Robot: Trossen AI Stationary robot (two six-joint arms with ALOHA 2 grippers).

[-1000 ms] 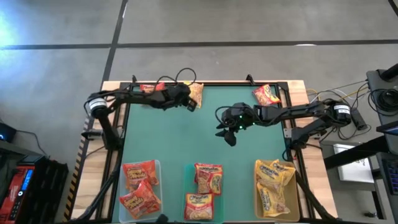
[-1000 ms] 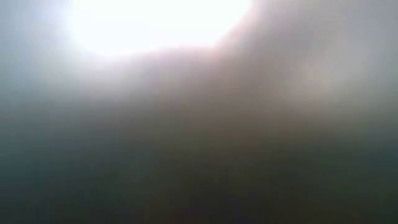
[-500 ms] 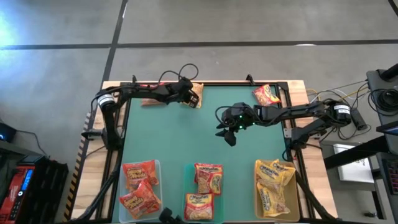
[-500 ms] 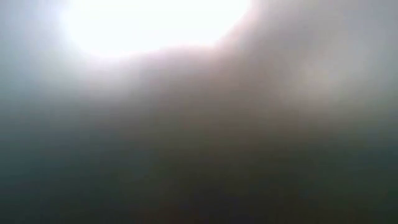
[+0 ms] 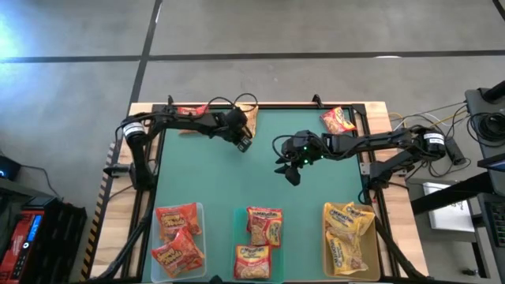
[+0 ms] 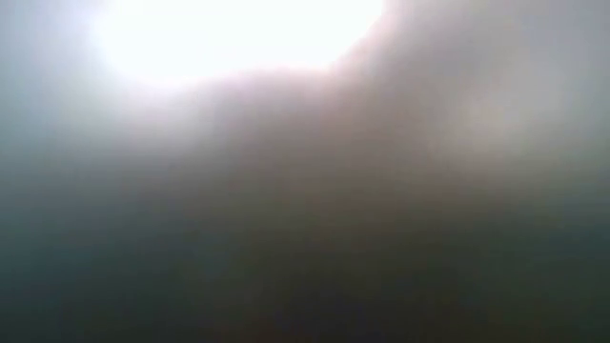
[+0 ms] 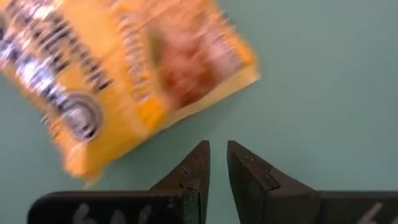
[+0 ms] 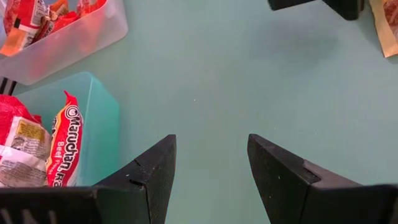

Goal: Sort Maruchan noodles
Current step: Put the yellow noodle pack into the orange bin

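Two dark, slender jointed arms are seen from above. A pale grey-white collar is fitted near each arm's base, and a thin black cable is looped above the wrist of the left arm. A small green light is shown just behind the right gripper (image 5: 289, 171). The left gripper (image 7: 217, 163) is made of two matte black wedge-shaped fingers on a black crossbar bearing faint grey markings. The right gripper's fingers (image 8: 155, 168) are equally black, broad and tapered.
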